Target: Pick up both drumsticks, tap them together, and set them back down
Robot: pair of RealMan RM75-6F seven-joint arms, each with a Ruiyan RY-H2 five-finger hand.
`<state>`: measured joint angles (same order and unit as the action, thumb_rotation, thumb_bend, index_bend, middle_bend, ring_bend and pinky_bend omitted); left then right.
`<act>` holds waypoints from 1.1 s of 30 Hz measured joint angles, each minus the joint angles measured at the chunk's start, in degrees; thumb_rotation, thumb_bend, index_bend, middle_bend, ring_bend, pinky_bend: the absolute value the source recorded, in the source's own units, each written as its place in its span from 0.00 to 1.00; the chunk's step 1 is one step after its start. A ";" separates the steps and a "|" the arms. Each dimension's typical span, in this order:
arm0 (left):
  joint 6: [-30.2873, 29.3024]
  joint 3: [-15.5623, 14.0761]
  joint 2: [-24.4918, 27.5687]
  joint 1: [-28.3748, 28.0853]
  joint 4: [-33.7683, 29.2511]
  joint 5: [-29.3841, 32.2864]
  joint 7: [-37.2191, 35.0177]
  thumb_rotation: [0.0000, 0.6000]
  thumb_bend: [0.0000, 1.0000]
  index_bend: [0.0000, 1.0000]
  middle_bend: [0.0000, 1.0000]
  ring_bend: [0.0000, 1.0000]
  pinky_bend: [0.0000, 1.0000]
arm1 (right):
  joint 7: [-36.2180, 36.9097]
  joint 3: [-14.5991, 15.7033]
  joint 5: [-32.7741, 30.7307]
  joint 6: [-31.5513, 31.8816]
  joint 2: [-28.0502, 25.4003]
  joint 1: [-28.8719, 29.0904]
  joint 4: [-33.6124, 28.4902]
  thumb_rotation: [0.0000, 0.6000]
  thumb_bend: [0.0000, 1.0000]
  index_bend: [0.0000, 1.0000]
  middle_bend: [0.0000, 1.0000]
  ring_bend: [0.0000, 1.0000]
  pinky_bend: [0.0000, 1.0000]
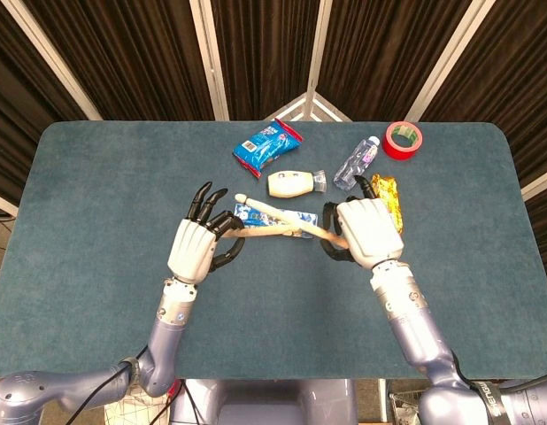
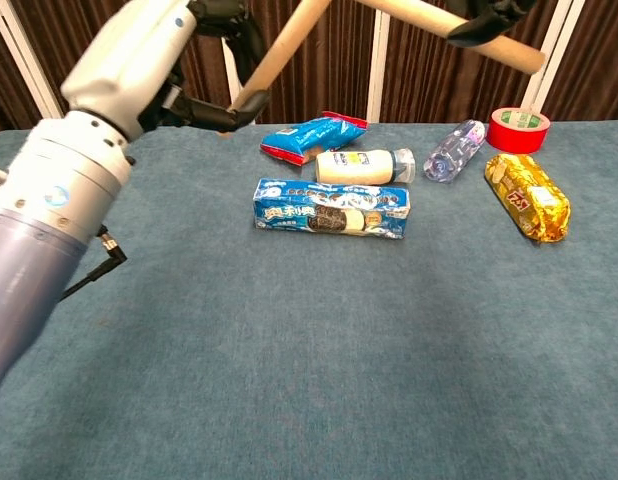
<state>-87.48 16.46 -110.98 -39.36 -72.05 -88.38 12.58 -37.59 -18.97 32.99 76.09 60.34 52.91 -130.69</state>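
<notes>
Left hand (image 1: 196,245) and right hand (image 1: 365,230) raised above table, each gripping a drumstick (image 1: 282,215); sticks crossed.

Both arms wear smooth lavender-grey metallic shells in rounded segments. The left hand (image 1: 193,249) and right hand (image 1: 369,232) have white, glossy backs with black fingers. In the chest view, the left forearm (image 2: 49,230) shows a white cuff, a small round blue mark, and a thin black cable (image 2: 93,270) trailing beneath that cuff.
</notes>
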 measured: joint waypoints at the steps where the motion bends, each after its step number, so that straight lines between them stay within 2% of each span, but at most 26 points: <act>1: -0.05 -0.24 0.77 0.27 -0.41 -0.15 0.27 1.00 0.50 0.61 0.62 0.16 0.08 | 0.20 0.25 0.19 -0.07 -0.30 -0.32 0.27 1.00 0.48 0.74 0.64 0.46 0.07; 4: -0.01 -1.43 4.38 1.45 -2.27 -0.71 1.68 1.00 0.50 0.61 0.62 0.16 0.08 | 1.36 1.17 1.85 -0.79 -1.14 -1.47 1.07 1.00 0.48 0.75 0.64 0.46 0.07; 8: 0.60 -3.39 11.66 3.91 -6.85 -0.76 4.13 1.00 0.50 0.61 0.62 0.16 0.08 | 3.69 3.20 6.33 -2.39 -2.25 -3.68 2.55 1.00 0.48 0.75 0.64 0.46 0.07; 14: 2.63 -6.31 23.65 8.15 -15.71 1.01 5.57 1.00 0.50 0.61 0.62 0.16 0.08 | 8.22 7.68 16.40 -4.64 -2.93 -7.98 6.52 1.00 0.48 0.76 0.64 0.46 0.07; 20: 6.68 -10.43 32.96 11.87 -20.10 3.43 4.95 1.00 0.50 0.60 0.61 0.16 0.08 | 11.59 13.18 27.03 -6.02 -2.49 -12.50 12.04 1.00 0.48 0.76 0.64 0.46 0.07; 27: 12.79 -13.41 37.67 12.94 -20.23 5.68 5.68 1.00 0.50 0.59 0.61 0.16 0.08 | 14.64 17.59 34.50 -7.04 0.32 -16.62 20.76 1.00 0.48 0.76 0.65 0.46 0.07; 33: 16.86 -13.92 37.31 11.72 -18.70 6.99 8.91 1.00 0.50 0.58 0.60 0.16 0.08 | 15.60 18.54 35.58 -8.02 3.47 -18.08 26.02 1.00 0.48 0.76 0.65 0.46 0.07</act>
<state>-70.61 2.54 -73.67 -27.63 -90.74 -81.38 21.49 -21.99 -0.43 68.57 68.07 63.81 34.82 -104.67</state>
